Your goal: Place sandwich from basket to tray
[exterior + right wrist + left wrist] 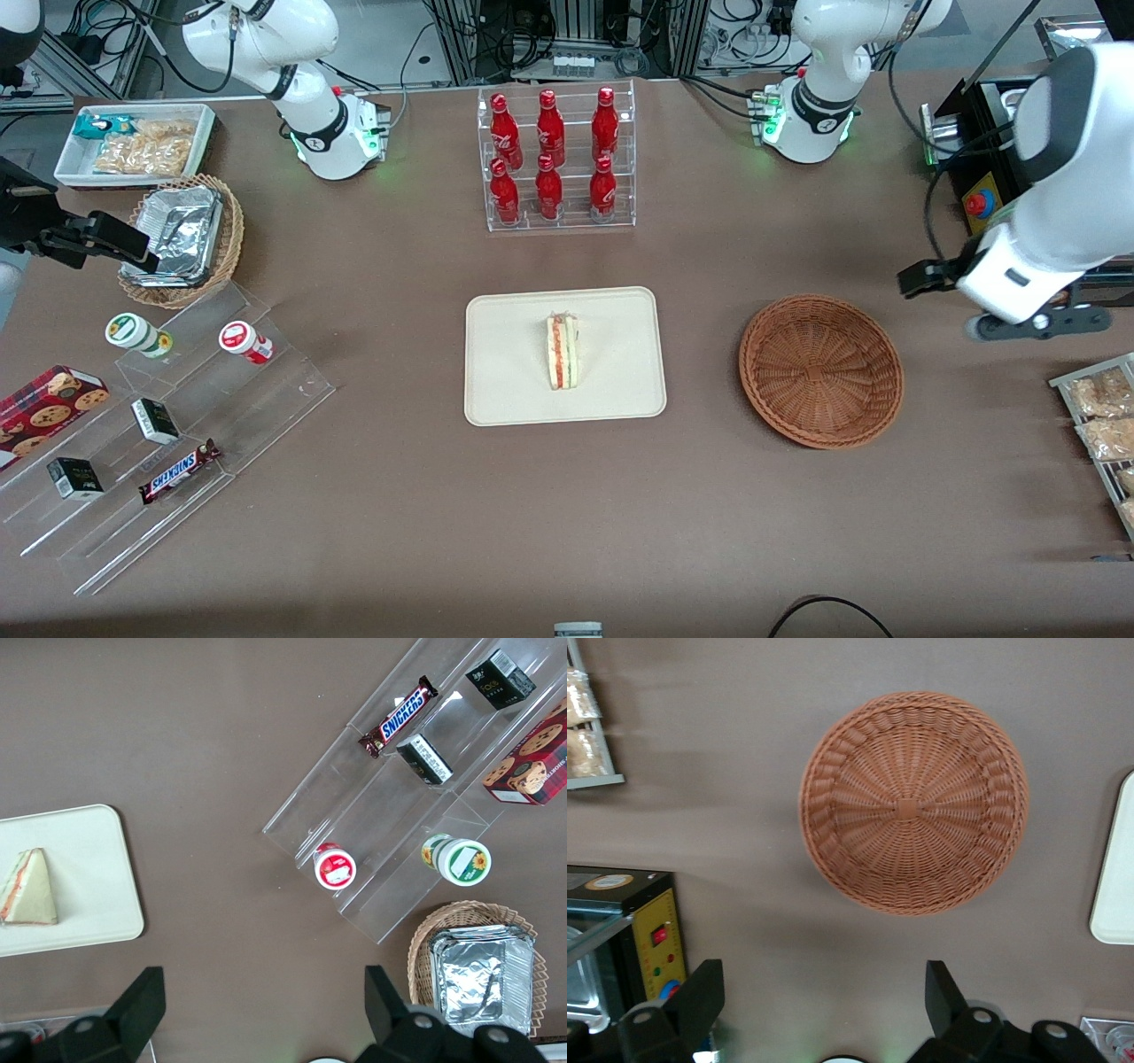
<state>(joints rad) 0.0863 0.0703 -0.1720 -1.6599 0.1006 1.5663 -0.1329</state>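
The sandwich (563, 352), a wedge of white bread with red and green filling, lies on the cream tray (505, 390) in the middle of the table; it also shows in the right wrist view (28, 890) on the tray (97, 877). The reddish-brown wicker basket (821, 370) stands empty beside the tray, toward the working arm's end; the left wrist view shows its empty inside (914, 803) and a tray edge (1114, 877). My left gripper (921, 276) hangs open and empty above the table beside the basket, its black fingers (945, 989) wide apart.
A clear rack of red bottles (554, 159) stands farther from the front camera than the tray. A tiered acrylic stand with snacks (159, 425), a tan basket with foil container (182, 235) and a white bin (133, 142) lie toward the parked arm's end. Snack packets (1103, 425) and a black box (983, 133) lie near the working arm.
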